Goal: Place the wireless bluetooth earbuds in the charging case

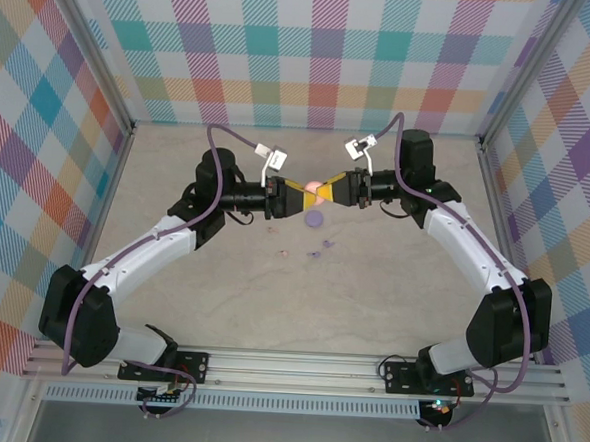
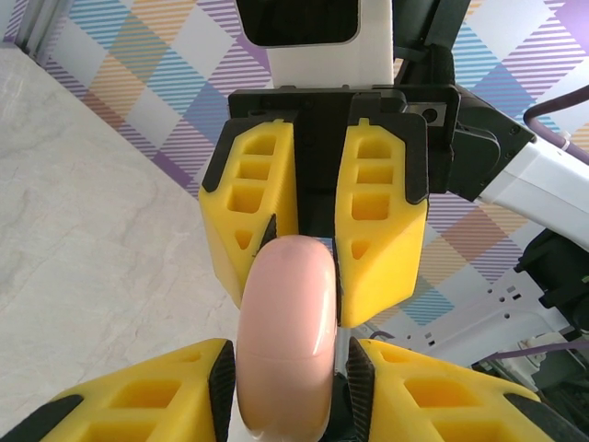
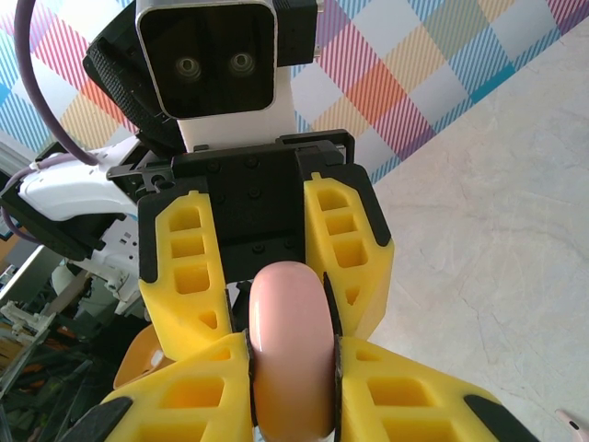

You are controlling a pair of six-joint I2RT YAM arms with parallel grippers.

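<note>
Above mid-table, both arms meet tip to tip around a pink case (image 1: pixel 322 191), held flat off the surface. Right gripper (image 3: pixel 293 368) is clamped on the pink case, with both pads flat against its sides. Left gripper (image 2: pixel 290 368) straddles the same case from the other end, its jaws a little apart, with a slim gap showing at one pad. Earbuds (image 1: pixel 322 245) lie loose on the table just nearer the bases, as tiny pink and lilac bits scattered near each other. A lilac disc (image 1: pixel 314 218) sits flat on the table between them and the grippers.
</note>
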